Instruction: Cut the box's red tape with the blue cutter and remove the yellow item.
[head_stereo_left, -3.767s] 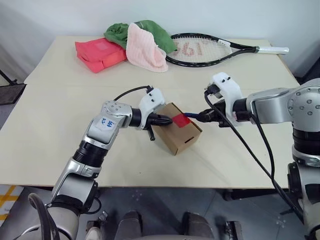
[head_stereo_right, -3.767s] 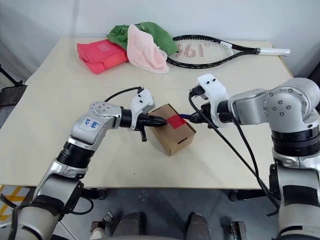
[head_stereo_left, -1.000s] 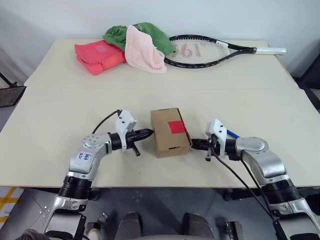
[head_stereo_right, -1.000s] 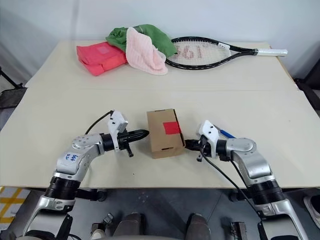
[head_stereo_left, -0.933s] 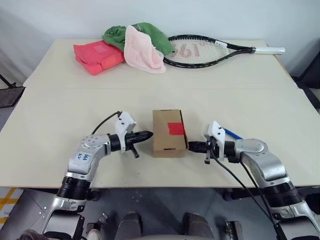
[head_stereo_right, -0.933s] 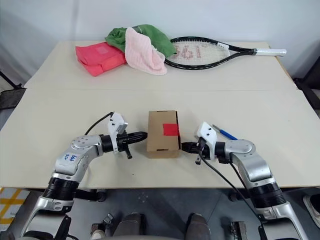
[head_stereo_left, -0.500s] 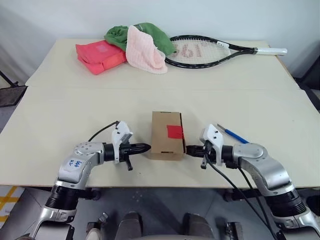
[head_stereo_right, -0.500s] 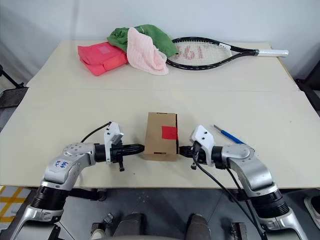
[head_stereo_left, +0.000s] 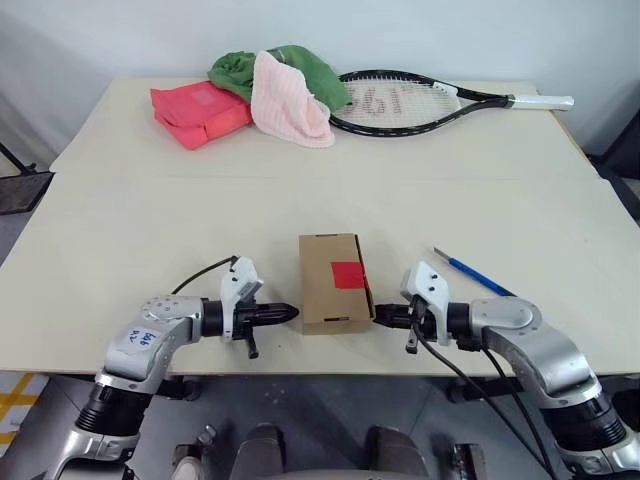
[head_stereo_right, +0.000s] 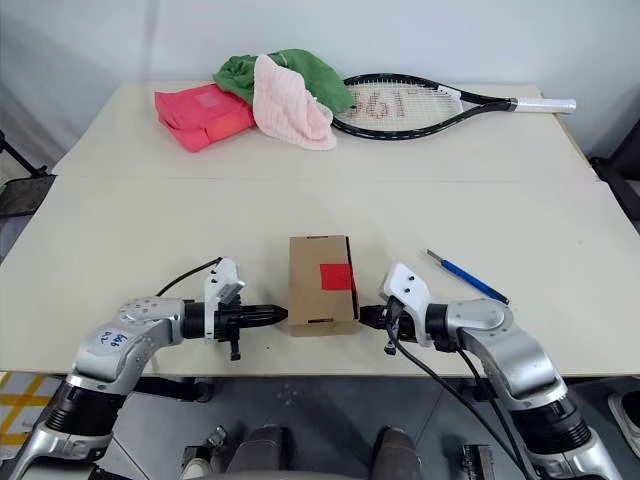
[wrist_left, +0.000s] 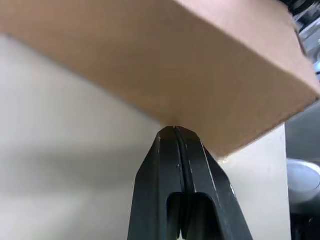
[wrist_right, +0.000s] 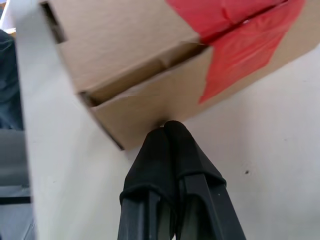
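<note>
The box is lying near the front edge of the table, its top flaps sealed by a patch of red tape that is running over onto the box's right side. My left tool is pointing at the box's left side with its two black fingers pressed together and holding nothing; in the left wrist view the fingertips are touching the cardboard wall. My right tool is pointing at the box's right side, likewise pressed together and empty; in the right wrist view its fingertips are meeting the lower edge of that side, below a slot cutout and beside the tape. The blue cutter is lying flat on the table to the right of the box, well apart from it and beyond my right tool. Far behind the box, along the back of the table, a red package, a green cloth, a pink cloth and a black racket are resting.
</note>
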